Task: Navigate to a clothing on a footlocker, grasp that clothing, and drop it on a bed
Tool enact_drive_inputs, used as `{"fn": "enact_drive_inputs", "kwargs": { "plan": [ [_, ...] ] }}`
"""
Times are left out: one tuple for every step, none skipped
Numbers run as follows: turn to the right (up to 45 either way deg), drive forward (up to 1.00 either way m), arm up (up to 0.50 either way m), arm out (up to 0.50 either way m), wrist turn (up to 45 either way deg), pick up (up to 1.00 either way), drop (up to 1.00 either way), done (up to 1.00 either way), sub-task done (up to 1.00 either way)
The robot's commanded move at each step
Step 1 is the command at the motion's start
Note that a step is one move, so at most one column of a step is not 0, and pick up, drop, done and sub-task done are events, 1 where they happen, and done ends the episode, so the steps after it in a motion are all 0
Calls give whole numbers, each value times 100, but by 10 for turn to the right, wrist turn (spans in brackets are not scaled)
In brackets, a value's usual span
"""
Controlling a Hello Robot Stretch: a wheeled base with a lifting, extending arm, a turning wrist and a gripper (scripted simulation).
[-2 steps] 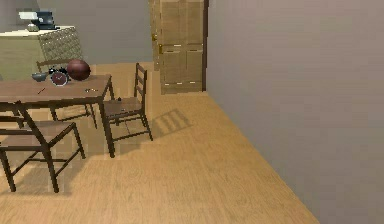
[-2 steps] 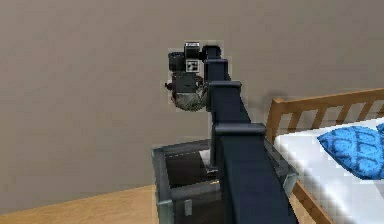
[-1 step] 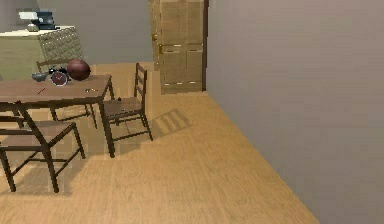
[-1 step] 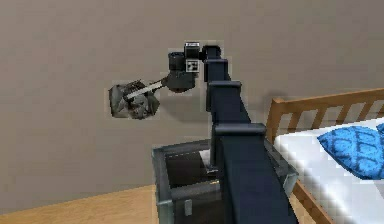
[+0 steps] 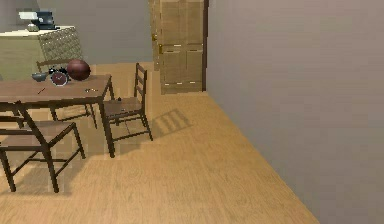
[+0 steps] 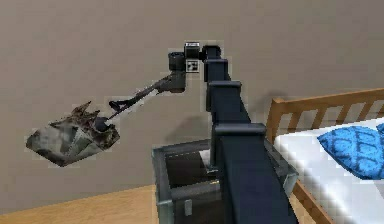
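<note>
Ahead of the robot, in the forward view, a wooden table (image 5: 30,92) stands with a brown ball (image 5: 78,69) on it. A chair (image 5: 128,104) is drawn up at the table's end nearest a panelled door (image 5: 180,45), which lies beyond the table beside a bare wall.

In the arm side view, the arm (image 6: 235,130) reaches out above the footlocker (image 6: 185,178), a dark box at the picture's bottom. Up and away from the footlocker, toward the picture's left, the gripper (image 6: 108,120) holds the clothing (image 6: 68,140). It is a crumpled grey-brown bundle hanging at the fingers' end, clear of the footlocker, with only wall behind it. The bed (image 6: 335,150), with a wooden headboard and a blue pillow (image 6: 355,147), stands just beside the footlocker, on the side away from the clothing.

The grasp looks done, and the carry to the bed is judged the step in hand. The next move likely calls for turning or driving to bring the bundle across the footlocker and over the mattress before letting it go.
</note>
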Motion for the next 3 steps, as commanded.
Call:
{"fn": "enact_drive_inputs", "kwargs": {
  "plan": [
    [0, 0, 0, 0, -390, 0, 0, 0, 0],
    [0, 0, 0, -38, 0, 0, 0, 0, 0],
    [0, 100, 0, 0, 0, 0, 0, 0, 0]
  ]
}}
